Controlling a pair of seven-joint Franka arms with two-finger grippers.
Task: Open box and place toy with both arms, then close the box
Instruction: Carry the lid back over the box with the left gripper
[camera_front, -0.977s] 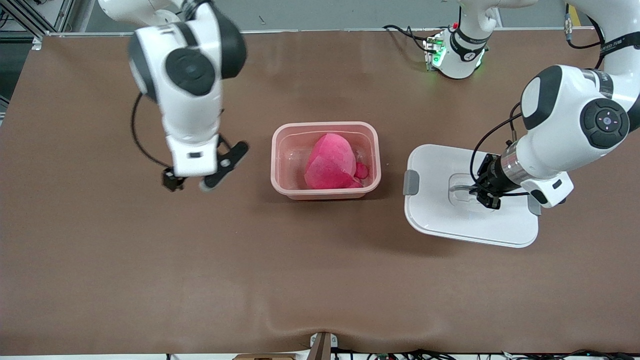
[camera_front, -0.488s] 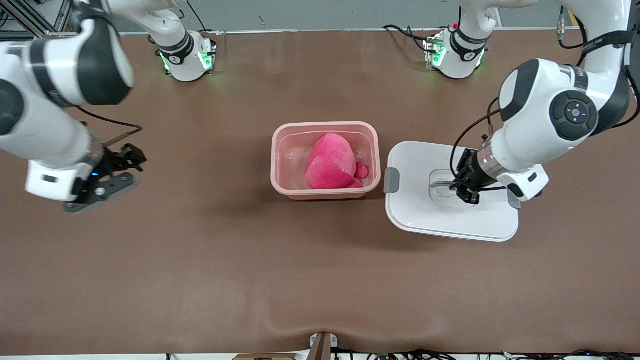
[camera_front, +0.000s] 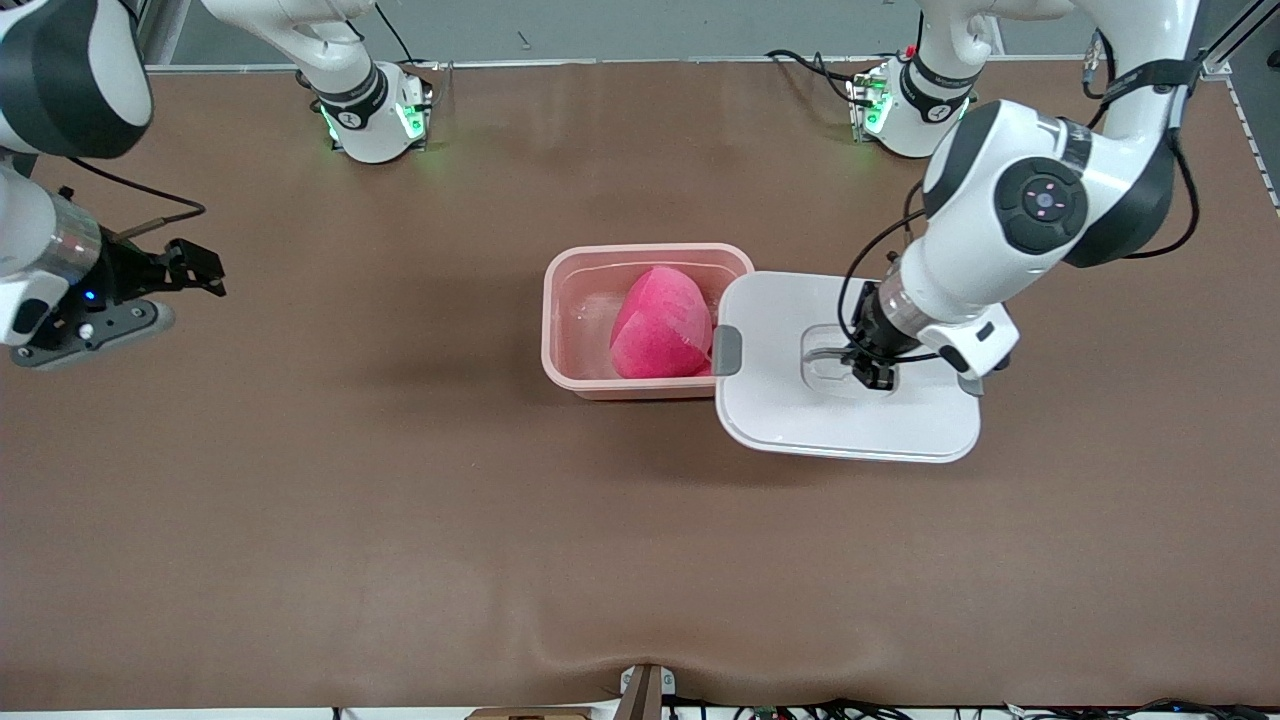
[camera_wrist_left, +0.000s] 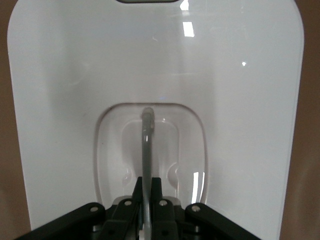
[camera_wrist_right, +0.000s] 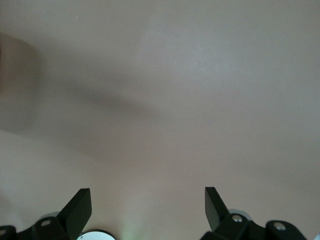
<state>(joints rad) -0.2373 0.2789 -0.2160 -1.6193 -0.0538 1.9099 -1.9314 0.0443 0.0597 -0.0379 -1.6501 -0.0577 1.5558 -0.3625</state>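
The box (camera_front: 575, 310), a translucent pink tub, stands open at mid-counter (camera_front: 400, 520) with the toy (camera_front: 660, 325) lying inside it. The left tool (camera_front: 868, 368) is clamped on the clear handle (camera_wrist_left: 146, 145) recessed in the white lid (camera_front: 800, 420), and carries the lid level in the air; the lid's edge with the grey clip (camera_front: 727, 350) overlaps the box's rim on the side toward the left arm's end of the counter, while most of the lid hangs over bare counter beside the box. The deciding relation: the box lies from the lid toward the right arm's end, and the long axes of the two appear roughly parallel, so seating the lid looks to call for a sideways carry over the opening, then a descent. The lid sits slightly nearer the front camera than the box, so a small correction seems needed. The right tool (camera_front: 150, 290), jaws spread wide and empty, waits well apart from the box near the right arm's end of the counter. The left arm is nearer the box. Risk, in my judgement: the toy's crown may foul the lid.
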